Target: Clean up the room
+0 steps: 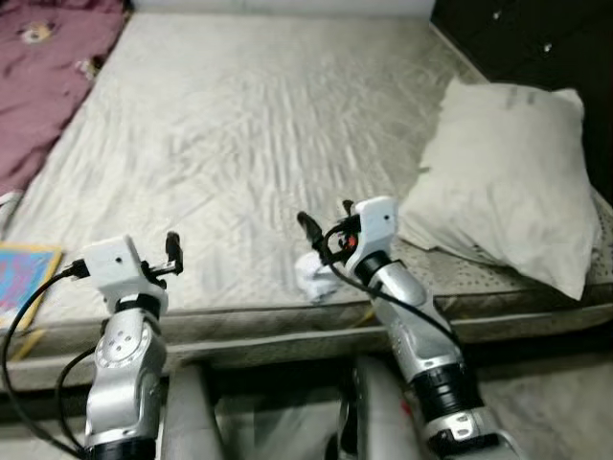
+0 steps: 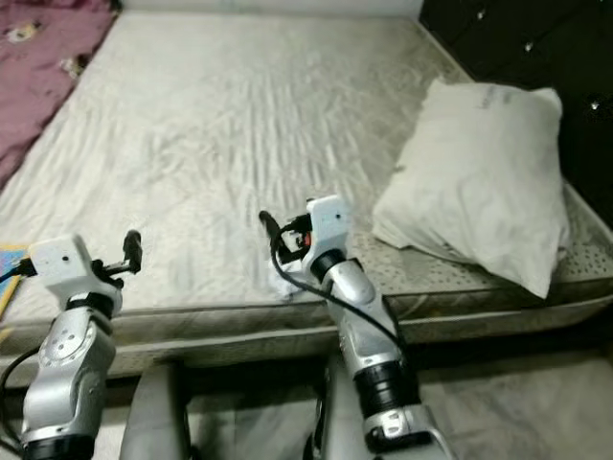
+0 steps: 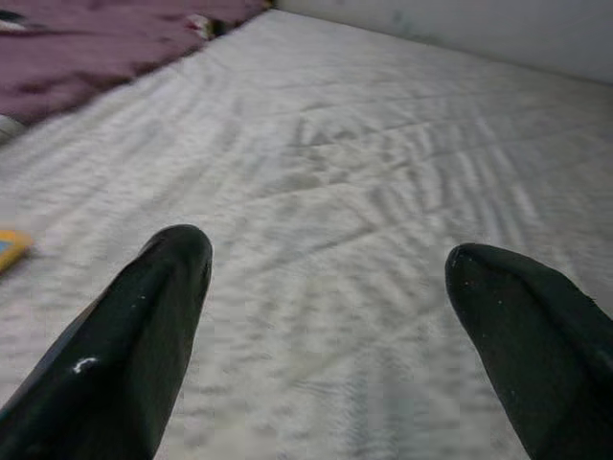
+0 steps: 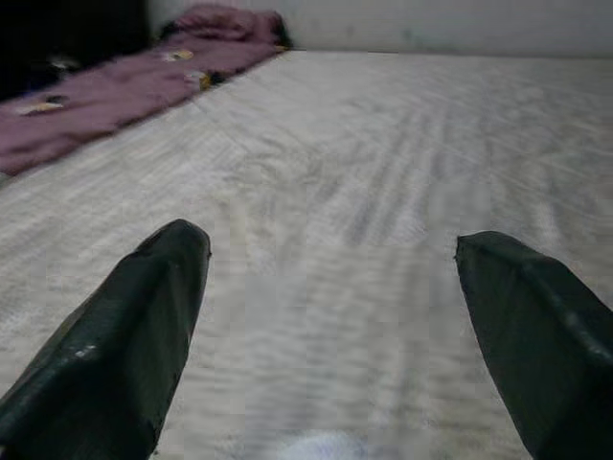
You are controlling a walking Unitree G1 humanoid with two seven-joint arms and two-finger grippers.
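Observation:
A small crumpled white wad [image 1: 311,274] lies on the grey-white bed sheet [image 1: 249,125] close to the bed's front edge. My right gripper [image 1: 328,218] hovers well above the wad, open, with nothing between its fingers; in the right wrist view the wad [image 4: 321,447] shows low between the two black fingers [image 4: 144,316]. My left gripper [image 1: 172,251] is held over the front left part of the bed, open and empty, its fingers [image 3: 144,326] spread wide above bare sheet.
A large white pillow [image 1: 508,182] rests on the bed's right side against a dark headboard [image 1: 536,38]. A purple blanket [image 1: 48,67] covers the far left. A colourful book [image 1: 19,273] lies at the left edge. My legs stand against the bed's front edge [image 1: 287,321].

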